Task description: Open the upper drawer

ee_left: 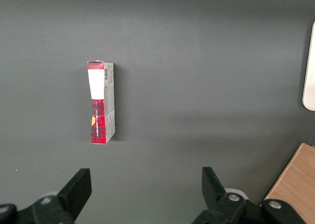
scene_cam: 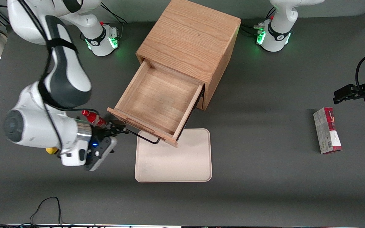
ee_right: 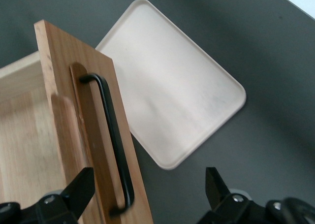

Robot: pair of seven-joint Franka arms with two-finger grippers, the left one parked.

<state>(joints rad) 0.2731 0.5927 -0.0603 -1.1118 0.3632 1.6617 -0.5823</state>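
The oak cabinet [scene_cam: 188,41] stands at the back of the table. Its upper drawer [scene_cam: 157,101] is pulled far out, showing an empty light-wood inside. A thin black bar handle [scene_cam: 144,138] runs along the drawer front [ee_right: 93,150]. My gripper [scene_cam: 120,129] hovers at the end of that handle toward the working arm's end of the table. In the right wrist view the gripper [ee_right: 149,189] is open, with the handle [ee_right: 115,140] end between the spread fingers [ee_right: 81,187] and close to one of them. The lower drawer is hidden under the upper one.
A cream tray [scene_cam: 173,164] lies flat in front of the cabinet, partly under the open drawer. A small red bottle [scene_cam: 93,118] and a yellow object [scene_cam: 52,150] sit beside my arm. A red and grey box [scene_cam: 327,130] lies toward the parked arm's end.
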